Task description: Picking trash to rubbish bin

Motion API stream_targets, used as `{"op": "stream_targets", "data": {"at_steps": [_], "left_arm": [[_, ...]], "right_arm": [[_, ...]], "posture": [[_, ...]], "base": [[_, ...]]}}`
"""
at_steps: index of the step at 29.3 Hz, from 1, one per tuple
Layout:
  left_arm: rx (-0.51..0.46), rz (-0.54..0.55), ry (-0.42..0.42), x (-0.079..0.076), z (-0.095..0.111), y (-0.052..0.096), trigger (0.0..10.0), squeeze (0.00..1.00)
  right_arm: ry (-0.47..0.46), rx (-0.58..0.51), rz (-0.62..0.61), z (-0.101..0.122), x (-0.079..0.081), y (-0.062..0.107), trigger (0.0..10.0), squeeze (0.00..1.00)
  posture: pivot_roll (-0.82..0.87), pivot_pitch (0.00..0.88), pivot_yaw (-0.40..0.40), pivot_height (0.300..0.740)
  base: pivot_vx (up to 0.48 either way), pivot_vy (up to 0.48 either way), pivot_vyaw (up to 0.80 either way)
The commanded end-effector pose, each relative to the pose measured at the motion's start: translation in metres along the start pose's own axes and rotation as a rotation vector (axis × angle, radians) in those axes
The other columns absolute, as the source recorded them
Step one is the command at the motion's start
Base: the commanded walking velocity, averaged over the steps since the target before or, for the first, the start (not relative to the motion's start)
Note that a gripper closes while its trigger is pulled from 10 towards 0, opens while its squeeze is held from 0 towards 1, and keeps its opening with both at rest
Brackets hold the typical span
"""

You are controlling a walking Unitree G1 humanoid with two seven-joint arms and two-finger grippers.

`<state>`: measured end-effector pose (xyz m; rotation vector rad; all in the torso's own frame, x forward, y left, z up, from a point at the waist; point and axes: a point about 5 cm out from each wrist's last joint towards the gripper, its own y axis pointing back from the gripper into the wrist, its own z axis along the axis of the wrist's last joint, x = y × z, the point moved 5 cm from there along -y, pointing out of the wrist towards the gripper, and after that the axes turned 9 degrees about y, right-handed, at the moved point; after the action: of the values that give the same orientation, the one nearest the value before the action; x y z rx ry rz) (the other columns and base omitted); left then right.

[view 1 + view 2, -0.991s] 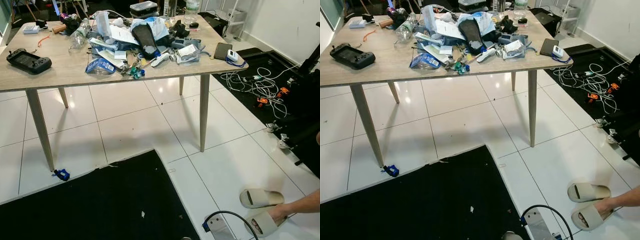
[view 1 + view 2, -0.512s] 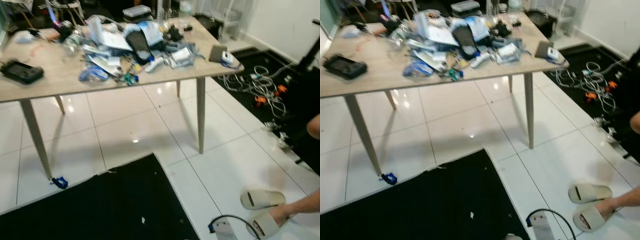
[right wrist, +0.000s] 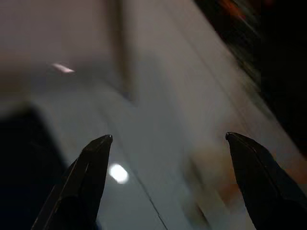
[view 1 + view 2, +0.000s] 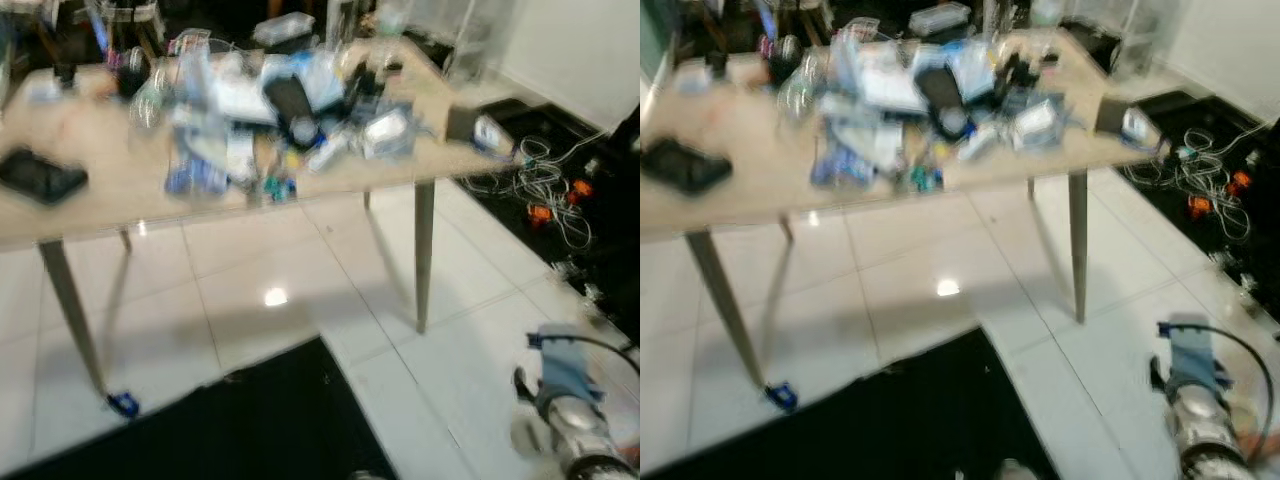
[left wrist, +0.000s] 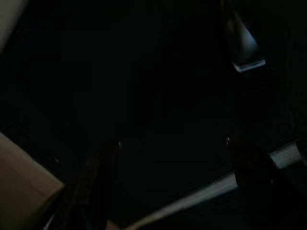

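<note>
A heap of trash (image 4: 280, 110), made of wrappers, papers, plastic bottles and small items, covers the middle of a light wooden table (image 4: 70, 215) ahead of me. The whole picture is blurred. My right arm (image 4: 572, 415) is raised at the lower right, over the white tiled floor and well short of the table. In the right wrist view my right gripper (image 3: 168, 137) is open above the tiles, with nothing between its fingers. The left wrist view is very dark; my left gripper (image 5: 173, 143) shows faintly, its two fingers wide apart.
A black game controller (image 4: 40, 175) lies on the table's left part. A black mat (image 4: 250, 425) covers the floor in front of me. Tangled cables (image 4: 560, 190) lie on dark flooring to the right. A small blue object (image 4: 122, 404) sits by the table's left leg.
The camera has moved and the picture has blurred, with the table now nearer. My right arm has risen into the lower right, where the slippers and a person's foot were.
</note>
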<state>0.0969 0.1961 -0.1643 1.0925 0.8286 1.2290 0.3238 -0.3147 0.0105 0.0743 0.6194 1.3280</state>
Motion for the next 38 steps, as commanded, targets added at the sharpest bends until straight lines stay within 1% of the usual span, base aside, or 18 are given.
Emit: {"op": "stream_targets", "data": {"at_steps": [1,6,7,8,9,10,12,14,15,16,17,21,24,28,31,32,35,38], "left_arm": [[-0.010,-0.021,0.002,-0.008,0.002,-0.001,10.0,0.00],[-0.008,-0.027,-0.010,-0.009,0.002,-0.001,10.0,0.00],[-0.008,-0.027,-0.010,-0.009,0.002,-0.001,10.0,0.00],[-0.006,-0.029,-0.014,-0.010,0.002,-0.001,10.0,0.00],[-0.006,-0.029,-0.014,-0.010,0.002,-0.001,10.0,0.00],[-0.005,-0.030,-0.015,-0.010,0.002,-0.001,10.0,0.00],[-0.003,-0.035,-0.022,-0.010,0.002,-0.001,10.0,0.00],[-0.004,-0.038,-0.027,-0.011,0.003,-0.001,10.0,0.00],[-0.004,-0.038,-0.027,-0.011,0.003,-0.001,10.0,0.00],[-0.005,-0.040,-0.030,-0.011,0.003,-0.001,10.0,0.00],[-0.006,-0.041,-0.031,-0.012,0.003,-0.001,10.0,0.00],[-0.008,-0.042,-0.034,-0.012,0.004,-0.001,10.0,0.00],[-0.006,-0.047,-0.051,-0.013,0.004,-0.001,10.0,0.00],[-0.005,-0.049,-0.054,-0.014,0.004,-0.001,10.0,0.00],[-0.005,-0.052,-0.057,-0.015,0.004,-0.001,10.0,0.00],[-0.004,-0.055,-0.065,-0.016,0.004,-0.001,10.0,0.00],[-0.004,-0.057,-0.068,-0.016,0.004,-0.001,10.0,0.00],[-0.005,-0.057,-0.068,-0.016,0.005,-0.001,10.0,0.00]], "right_arm": [[0.016,-0.060,0.081,0.011,0.017,-0.001,10.0,0.00],[0.006,-0.349,0.257,0.085,0.030,-0.001,10.0,0.00],[0.006,-0.349,0.257,0.085,0.030,-0.001,10.0,0.00],[-0.041,-0.489,0.383,0.118,0.039,0.010,10.0,0.00],[-0.041,-0.489,0.383,0.118,0.039,0.010,10.0,0.00],[-0.093,-0.585,0.465,0.140,0.044,0.022,10.0,0.00],[-0.212,-0.819,0.697,0.190,0.052,0.066,10.0,0.00],[-0.243,-0.931,0.831,0.210,0.054,0.096,10.0,0.00],[-0.243,-0.931,0.831,0.210,0.054,0.096,10.0,0.00],[-0.241,-1.020,0.915,0.224,0.054,0.120,10.0,0.00],[-0.219,-1.047,0.907,0.229,0.052,0.125,10.0,0.00],[-0.173,-1.018,0.806,0.230,0.047,0.110,10.0,0.00],[-0.157,-0.905,0.590,0.224,0.033,0.075,10.0,0.00],[-0.162,-0.866,0.542,0.225,0.029,0.071,10.0,0.00],[-0.102,-0.818,0.478,0.224,0.028,0.063,10.0,0.00],[-0.003,-0.786,0.459,0.223,0.036,0.060,10.0,0.00],[0.135,-0.735,0.449,0.219,0.048,0.054,10.0,0.00],[0.155,-0.720,0.409,0.219,0.046,0.049,10.0,0.00]], "posture": [[-0.03,0.087,0.037,0.740],[-0.05,0.090,0.040,0.740],[-0.05,0.090,0.040,0.740],[-0.05,0.090,0.040,0.740],[-0.05,0.090,0.040,0.740],[-0.05,0.090,0.040,0.740],[-0.05,0.090,0.040,0.740],[-0.06,0.090,0.046,0.740],[-0.06,0.090,0.046,0.740],[-0.06,0.090,0.046,0.740],[-0.06,0.090,0.046,0.740],[-0.06,0.090,0.044,0.740],[-0.06,0.090,0.045,0.740],[-0.06,0.090,0.045,0.740],[-0.06,0.090,0.045,0.740],[-0.06,0.089,0.045,0.740],[-0.06,0.089,0.045,0.740],[-0.06,0.090,0.041,0.740]], "base": [[0.398,0.000,0.00],[0.398,0.000,0.00],[0.398,0.000,0.00],[0.398,0.000,0.00],[0.398,0.000,0.00],[0.398,0.000,0.00],[0.398,0.000,0.00],[0.396,0.000,0.00],[0.394,0.000,0.00],[0.398,0.000,0.00],[0.398,0.000,0.00],[0.398,0.000,0.00],[0.396,0.000,0.00],[0.398,0.000,0.00],[0.400,0.000,0.00],[0.401,0.000,0.00],[0.394,0.000,0.00],[0.370,0.000,0.00]]}}
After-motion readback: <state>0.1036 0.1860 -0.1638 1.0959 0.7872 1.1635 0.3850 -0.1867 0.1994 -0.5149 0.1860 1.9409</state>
